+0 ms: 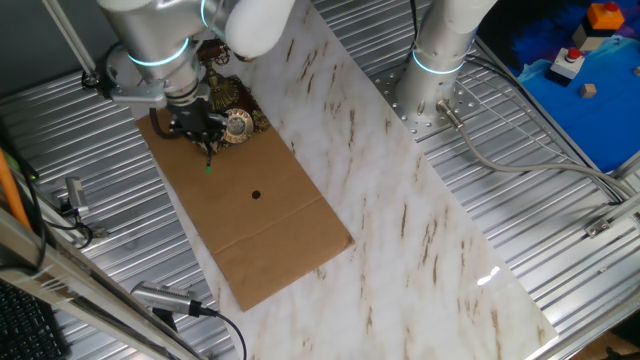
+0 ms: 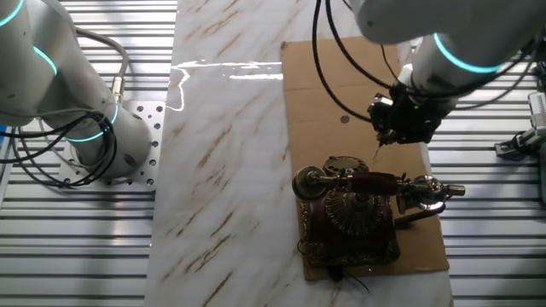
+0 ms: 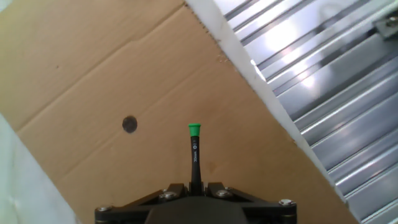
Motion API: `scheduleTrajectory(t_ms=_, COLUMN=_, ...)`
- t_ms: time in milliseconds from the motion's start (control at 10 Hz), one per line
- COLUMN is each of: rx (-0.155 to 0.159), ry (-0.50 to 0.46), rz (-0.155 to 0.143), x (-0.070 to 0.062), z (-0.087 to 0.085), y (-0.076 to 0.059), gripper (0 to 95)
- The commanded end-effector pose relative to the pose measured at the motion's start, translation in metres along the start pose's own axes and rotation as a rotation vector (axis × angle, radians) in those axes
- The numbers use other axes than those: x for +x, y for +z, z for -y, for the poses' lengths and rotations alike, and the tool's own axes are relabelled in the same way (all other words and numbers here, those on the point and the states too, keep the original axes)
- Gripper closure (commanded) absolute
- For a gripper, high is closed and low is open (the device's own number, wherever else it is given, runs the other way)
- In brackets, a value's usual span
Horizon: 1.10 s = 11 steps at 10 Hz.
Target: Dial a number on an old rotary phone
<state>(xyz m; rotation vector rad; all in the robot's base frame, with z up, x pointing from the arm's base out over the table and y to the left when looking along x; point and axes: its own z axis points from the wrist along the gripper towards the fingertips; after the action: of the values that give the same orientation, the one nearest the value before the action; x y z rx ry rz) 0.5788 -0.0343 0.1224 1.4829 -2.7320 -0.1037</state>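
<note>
Brass-ended handset (image 2: 375,182) lay across ornate red-brown rotary phone (image 2: 354,217) on flat cardboard sheet (image 1: 255,225). We saw gripper (image 3: 196,185) clamped on thin black green-tipped stick (image 3: 194,152).

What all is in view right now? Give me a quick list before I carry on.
old rotary phone: one, dark red-brown with gold trim, near end of the cardboard sheet, handset resting on top.
stick: one, thin black with green tip, held in the gripper, tip above bare cardboard beside the phone.
cardboard sheet: one, brown, flat on the marble board.
dark spot: one, black, mid-sheet.
marble board: one, white with brown veins, across the ribbed metal table.
blue surface with small items: one, off to the side.
gripper: one, black, shut on the stick.
second arm base: one, white, bolted beside the board.
</note>
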Motion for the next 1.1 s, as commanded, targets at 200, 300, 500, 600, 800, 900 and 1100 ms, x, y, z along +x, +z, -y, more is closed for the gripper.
scheduleTrajectory(t_ms=200, rx=0.013, ry=0.029, rz=0.016, x=0.008, z=-0.013, y=-0.003, gripper=95.0)
scheduleTrajectory(t_ms=300, rx=0.015, ry=0.024, rz=0.016, x=0.01, z=-0.017, y=-0.003, gripper=95.0)
scheduleTrajectory(t_ms=500, rx=0.018, ry=0.013, rz=0.009, x=0.012, z=-0.022, y=0.001, gripper=95.0)
scheduleTrajectory(t_ms=600, rx=0.017, ry=0.003, rz=0.005, x=0.011, z=-0.023, y=0.002, gripper=95.0)
scheduleTrajectory(t_ms=800, rx=0.009, ry=-0.011, rz=0.0, x=0.01, z=-0.023, y=0.002, gripper=95.0)
scheduleTrajectory(t_ms=900, rx=0.005, ry=-0.023, rz=0.003, x=0.009, z=-0.024, y=0.003, gripper=95.0)
scheduleTrajectory(t_ms=1100, rx=0.008, ry=-0.026, rz=-0.008, x=0.008, z=-0.025, y=0.004, gripper=95.0)
